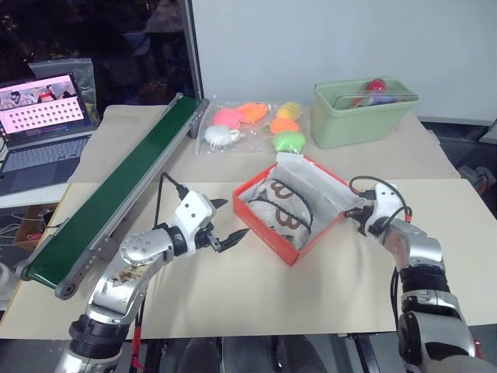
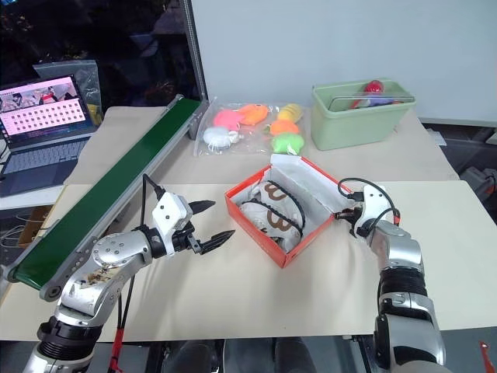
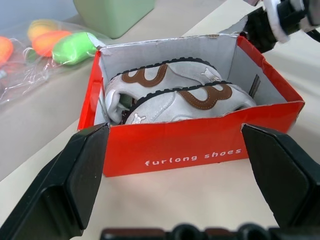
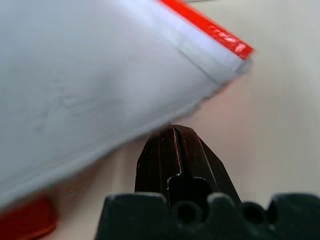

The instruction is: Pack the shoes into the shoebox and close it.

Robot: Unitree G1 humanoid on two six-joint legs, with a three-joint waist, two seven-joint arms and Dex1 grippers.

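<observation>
Both shoes (image 3: 170, 95) lie side by side inside the shoebox (image 1: 273, 230), which sits on the table (image 1: 233, 295) between the 2 grippers.

Left gripper (image 1: 220, 235): fingers spread wide, empty, near the box's long red side but not touching.

Right gripper (image 4: 176, 150): fingers pressed together, nothing between them, tips just under the edge of the open lid flap (image 1: 311, 176) at the box's right side. Contact cannot be confirmed.

Handling, as judged: thin cardboard, light, likely to slide on the smooth table if pushed from 1 side only. The flap is stiff enough to fold over but creases easily; push near its free edge, with the left gripper bracing the opposite wall.

Hard to make out: the flap's hinge line and red outer face; the right wrist view is blurred, and the shoes' laces are partly hidden by the box walls.
</observation>
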